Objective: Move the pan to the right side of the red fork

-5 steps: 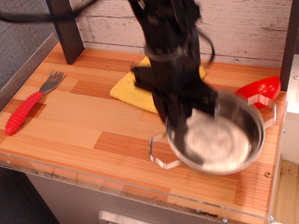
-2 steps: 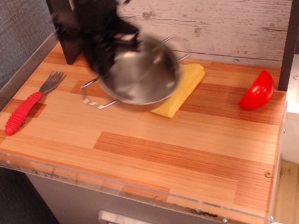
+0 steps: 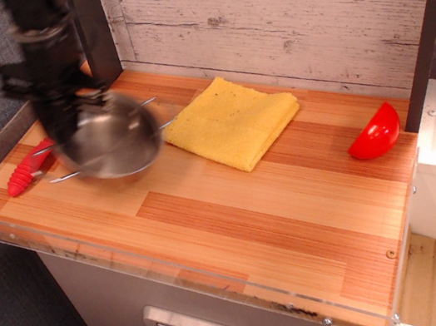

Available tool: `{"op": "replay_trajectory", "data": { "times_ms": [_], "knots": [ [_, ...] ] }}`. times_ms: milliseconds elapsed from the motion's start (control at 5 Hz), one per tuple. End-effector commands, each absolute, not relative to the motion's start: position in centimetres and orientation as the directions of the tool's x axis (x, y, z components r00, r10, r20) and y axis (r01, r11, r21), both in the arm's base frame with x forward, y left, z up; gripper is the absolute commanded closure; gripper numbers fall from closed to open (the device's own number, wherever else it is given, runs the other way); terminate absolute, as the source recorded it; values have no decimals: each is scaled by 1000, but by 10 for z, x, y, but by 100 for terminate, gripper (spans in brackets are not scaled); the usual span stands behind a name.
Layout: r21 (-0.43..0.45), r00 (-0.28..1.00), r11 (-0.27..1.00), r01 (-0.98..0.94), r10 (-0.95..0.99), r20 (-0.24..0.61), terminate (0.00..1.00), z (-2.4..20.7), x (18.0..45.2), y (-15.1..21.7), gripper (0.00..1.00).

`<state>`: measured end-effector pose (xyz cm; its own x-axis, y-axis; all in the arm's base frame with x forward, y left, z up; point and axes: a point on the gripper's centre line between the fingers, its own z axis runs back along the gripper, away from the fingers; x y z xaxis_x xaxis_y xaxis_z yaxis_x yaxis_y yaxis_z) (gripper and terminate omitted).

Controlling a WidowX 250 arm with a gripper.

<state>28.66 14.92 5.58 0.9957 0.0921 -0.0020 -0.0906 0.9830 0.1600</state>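
The shiny steel pan [image 3: 112,139] hangs in my gripper [image 3: 68,120], blurred by motion, above the left part of the wooden table. My gripper is shut on the pan's left rim. The red fork [image 3: 27,170] lies on the table at the far left; only part of its ribbed red handle shows, and its tines are hidden behind the arm and pan. The pan sits directly to the right of the fork's handle and overlaps it in this view.
A folded yellow cloth [image 3: 232,120] lies at the middle back. A red tomato-slice toy [image 3: 377,133] lies at the right back. A dark post [image 3: 97,28] stands at the back left. A clear raised lip [image 3: 177,267] runs along the table's front edge.
My gripper has carried the pan from the right front of the table up and across to the left, over the cloth, to a spot beside the red fork. The cloth is uncovered now.
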Motion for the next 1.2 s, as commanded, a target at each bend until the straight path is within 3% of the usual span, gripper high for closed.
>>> {"op": "replay_trajectory", "data": {
  "times_ms": [0,200,800,1000],
  "knots": [
    [168,1000,986,-19,16,16,0,57,276,171,100],
    [127,1000,992,17,-15,-9,0,40,274,160,100],
    [123,997,989,78,-75,-27,0,29,274,135,100],
    [142,998,988,62,-62,-5,0,39,274,135,0]
  ]
}}
